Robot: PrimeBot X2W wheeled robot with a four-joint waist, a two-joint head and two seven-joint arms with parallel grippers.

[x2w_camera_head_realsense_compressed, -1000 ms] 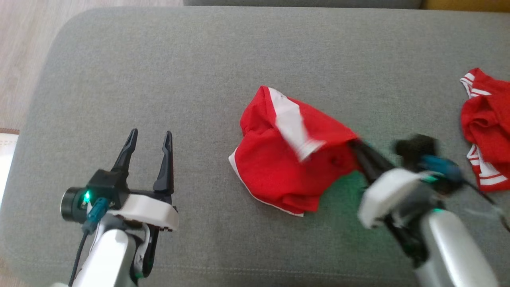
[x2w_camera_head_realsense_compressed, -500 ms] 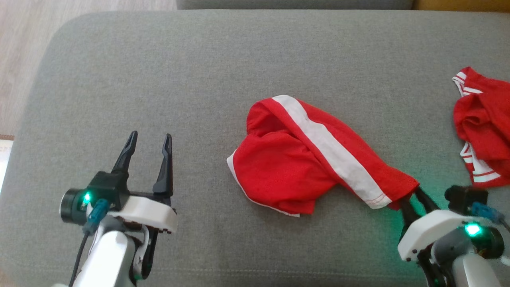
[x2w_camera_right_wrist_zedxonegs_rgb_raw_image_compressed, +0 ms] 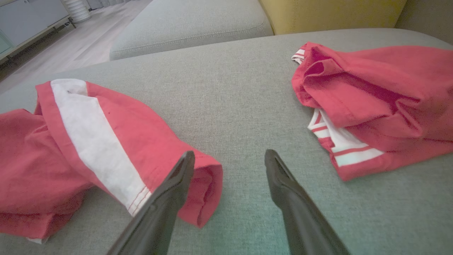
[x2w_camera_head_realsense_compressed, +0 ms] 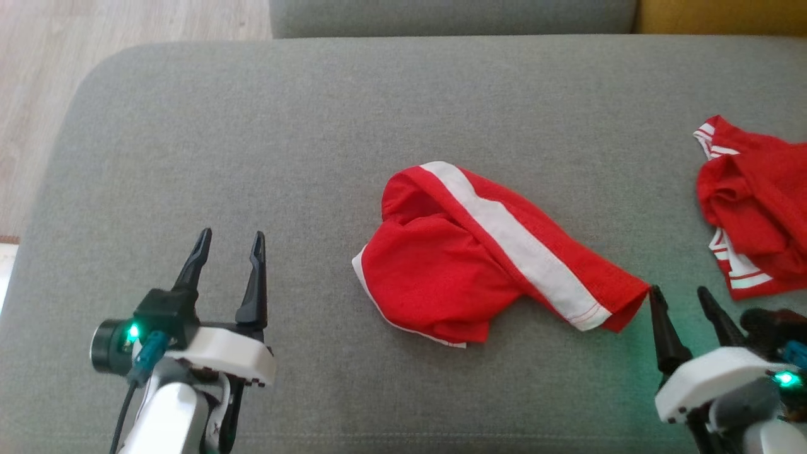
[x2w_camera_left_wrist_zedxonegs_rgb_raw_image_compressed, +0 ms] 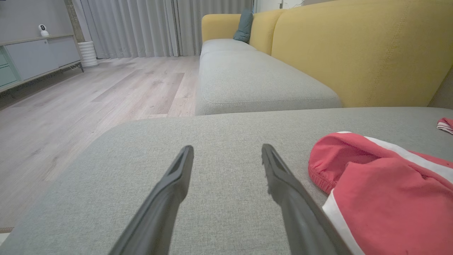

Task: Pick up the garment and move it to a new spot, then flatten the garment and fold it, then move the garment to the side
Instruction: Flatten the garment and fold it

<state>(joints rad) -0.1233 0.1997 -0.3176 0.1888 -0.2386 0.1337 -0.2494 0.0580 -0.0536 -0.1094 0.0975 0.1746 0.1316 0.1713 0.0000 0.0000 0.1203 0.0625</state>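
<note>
The garment, red shorts (x2w_camera_head_realsense_compressed: 466,271) with a broad white side stripe, lies crumpled in the middle of the grey sofa cushion (x2w_camera_head_realsense_compressed: 284,126), one leg stretched toward the lower right. My right gripper (x2w_camera_head_realsense_compressed: 679,291) stands open just right of that leg's hem, with nothing between its fingers. In the right wrist view the shorts (x2w_camera_right_wrist_zedxonegs_rgb_raw_image_compressed: 88,141) lie left of the gripper (x2w_camera_right_wrist_zedxonegs_rgb_raw_image_compressed: 230,153), whose left finger overlaps the hem. My left gripper (x2w_camera_head_realsense_compressed: 231,233) is open over bare cushion, well left of the shorts. In the left wrist view the shorts (x2w_camera_left_wrist_zedxonegs_rgb_raw_image_compressed: 382,191) lie right of that gripper (x2w_camera_left_wrist_zedxonegs_rgb_raw_image_compressed: 227,147).
A second red garment with thin white stripes (x2w_camera_head_realsense_compressed: 750,214) (x2w_camera_right_wrist_zedxonegs_rgb_raw_image_compressed: 371,99) lies bunched at the cushion's right edge. Wooden floor (x2w_camera_head_realsense_compressed: 38,63) runs past the cushion's rounded left end. A yellow backrest (x2w_camera_left_wrist_zedxonegs_rgb_raw_image_compressed: 354,53) and another grey seat (x2w_camera_left_wrist_zedxonegs_rgb_raw_image_compressed: 247,78) lie beyond.
My right gripper dragged the shorts' leg toward the lower right, then let go and opened. The head camera tilted slightly, shifting the scene down. The left gripper stayed put.
</note>
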